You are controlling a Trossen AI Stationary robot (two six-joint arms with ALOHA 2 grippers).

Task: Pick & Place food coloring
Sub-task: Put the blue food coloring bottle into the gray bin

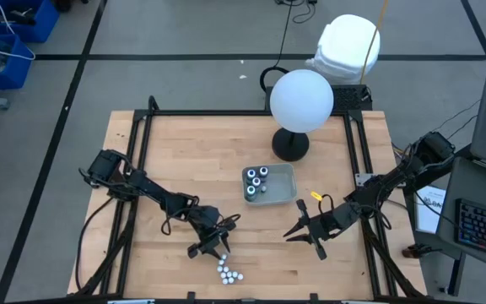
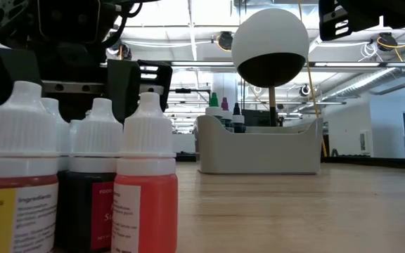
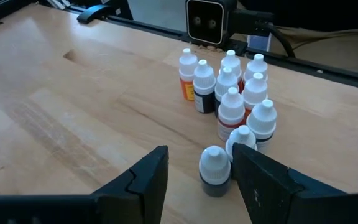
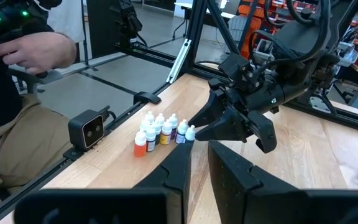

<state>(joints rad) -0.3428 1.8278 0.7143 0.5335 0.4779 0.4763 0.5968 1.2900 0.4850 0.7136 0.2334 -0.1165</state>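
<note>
Near front edge of bench (image 1: 175, 160): cluster of food coloring bottles (image 1: 229, 272), white caps up, touching or just beside one another. Left gripper (image 3: 194, 177) low beside cluster, jaws apart, straddling one dark bottle (image 3: 215, 172) at cluster's near end. More bottles standing in grey tray (image 1: 286, 176) at mid-bench. Right gripper (image 1: 305, 232) hovering right of tray, jaws apart, holding nothing.

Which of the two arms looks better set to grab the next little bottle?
The left. Its open hand already straddles one white-capped bottle at the edge of the cluster. The right hand hovers apart from it, over bare table.
</note>
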